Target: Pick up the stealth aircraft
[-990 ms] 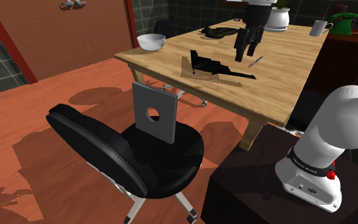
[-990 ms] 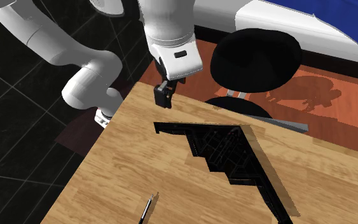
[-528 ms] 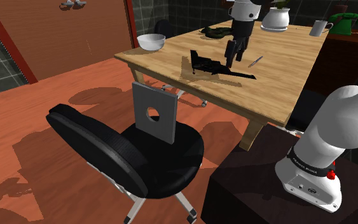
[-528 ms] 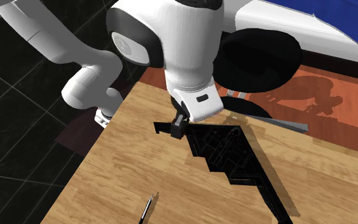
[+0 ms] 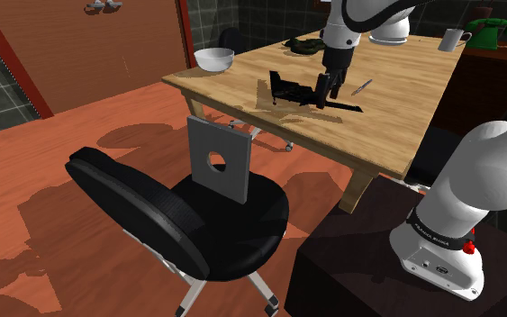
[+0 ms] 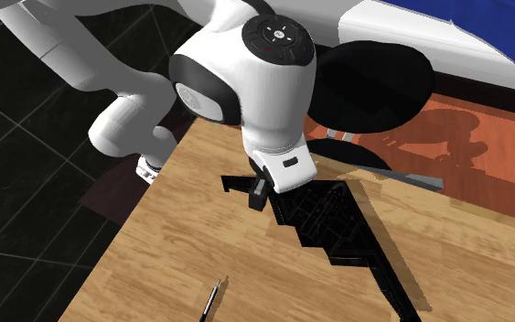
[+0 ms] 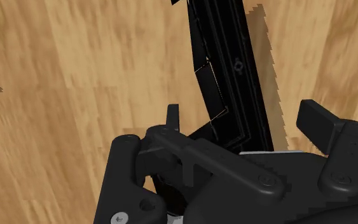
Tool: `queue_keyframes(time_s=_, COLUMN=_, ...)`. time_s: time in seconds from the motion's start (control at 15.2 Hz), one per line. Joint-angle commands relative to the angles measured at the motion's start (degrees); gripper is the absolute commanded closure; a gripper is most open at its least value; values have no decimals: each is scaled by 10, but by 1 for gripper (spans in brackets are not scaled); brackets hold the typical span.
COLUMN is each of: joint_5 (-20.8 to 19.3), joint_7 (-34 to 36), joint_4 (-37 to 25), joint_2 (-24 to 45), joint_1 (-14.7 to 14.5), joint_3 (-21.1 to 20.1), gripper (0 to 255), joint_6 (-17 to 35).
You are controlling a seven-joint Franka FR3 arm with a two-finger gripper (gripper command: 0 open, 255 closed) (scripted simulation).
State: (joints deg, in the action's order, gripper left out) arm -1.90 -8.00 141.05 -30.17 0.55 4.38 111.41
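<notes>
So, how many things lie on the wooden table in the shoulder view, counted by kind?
stealth aircraft: 1
bowl: 1
pen: 1
mug: 1
white pot: 1
dark flat item: 1
Total: 6

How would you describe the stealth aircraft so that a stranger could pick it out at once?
Find the wooden table beyond the black office chair. Near its edge on the chair's side lies the stealth aircraft, a flat, all-black, wedge-shaped model; the neighbouring pen is thin and the bowl white.
</notes>
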Motion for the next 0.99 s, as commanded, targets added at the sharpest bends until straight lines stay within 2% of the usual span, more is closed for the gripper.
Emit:
queue_keyframes(time_s=0.0, joint_5=0, joint_7=-1, joint_4=4, joint_2=1, joint_1=0, joint_3=1, gripper=0, joint_6=5)
queue_keyframes(time_s=0.07, joint_5=0, joint_7=0, joint_4=4, joint_2=0, joint_1=0, joint_3=0, gripper=255, joint_6=5)
queue_keyframes(time_s=0.66, joint_5=0, joint_7=-1, joint_4=4, joint_2=1, joint_1=0, joint_3=1, gripper=255, joint_6=5)
queue_keyframes(time_s=0.92, joint_5=0, joint_7=0, joint_4=-23, joint_2=-5, joint_1=0, joint_3=0, gripper=255, joint_6=-28)
